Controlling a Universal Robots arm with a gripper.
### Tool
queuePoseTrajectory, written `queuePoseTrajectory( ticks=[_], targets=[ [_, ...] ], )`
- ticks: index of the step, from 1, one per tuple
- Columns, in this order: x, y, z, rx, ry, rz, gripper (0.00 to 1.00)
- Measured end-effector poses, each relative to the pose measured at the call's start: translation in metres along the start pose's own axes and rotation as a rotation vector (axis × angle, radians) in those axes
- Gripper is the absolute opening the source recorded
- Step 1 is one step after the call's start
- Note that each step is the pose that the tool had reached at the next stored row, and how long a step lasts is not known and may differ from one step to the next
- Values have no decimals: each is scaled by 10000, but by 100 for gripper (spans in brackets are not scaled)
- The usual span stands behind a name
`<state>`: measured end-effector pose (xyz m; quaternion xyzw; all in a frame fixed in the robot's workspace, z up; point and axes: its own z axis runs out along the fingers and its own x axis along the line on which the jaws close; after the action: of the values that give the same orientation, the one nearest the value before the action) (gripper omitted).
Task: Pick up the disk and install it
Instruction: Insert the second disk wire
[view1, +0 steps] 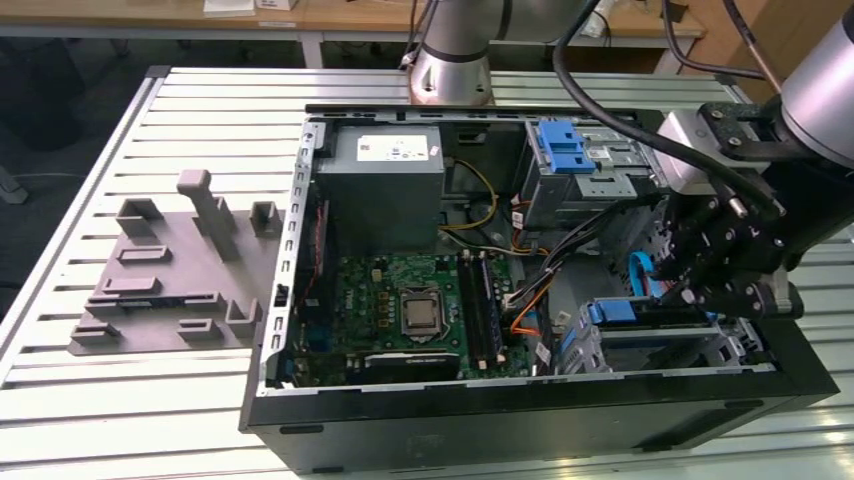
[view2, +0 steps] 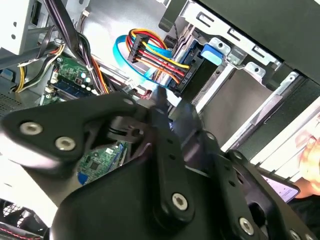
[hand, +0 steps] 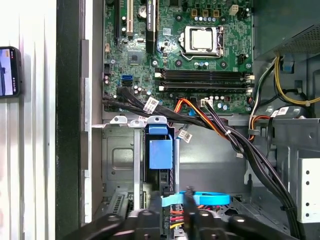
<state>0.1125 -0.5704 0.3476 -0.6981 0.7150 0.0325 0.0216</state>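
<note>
The disk (hand: 159, 155) sits edge-up in its bay inside the computer case (view1: 534, 415), near the case's front wall. The hand (view1: 727, 265) hangs just beside it among the cables (hand: 250, 150), with little free room; it is partly open.

We see the arm (view1: 461, 45) as a silver-grey tube rising at twelve o'clock in the exterior view, with thick black cables (view1: 627, 110) looping off it. The gripper (view1: 727, 265) at three o'clock is matte black, built of jointed links pinned with round silver screws (view2: 65, 144), below a grey block.
</note>
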Motion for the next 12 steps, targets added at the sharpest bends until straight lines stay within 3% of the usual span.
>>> queuePoseTrajectory(
  ticks=[3, 4, 6, 12],
  targets=[
    [0, 0, -1, 0, 2, 0, 22],
    [0, 0, -1, 0, 2, 0, 22],
    [0, 0, -1, -1, 1, 0, 11],
    [0, 0, -1, -2, 2, 1, 11]
  ],
)
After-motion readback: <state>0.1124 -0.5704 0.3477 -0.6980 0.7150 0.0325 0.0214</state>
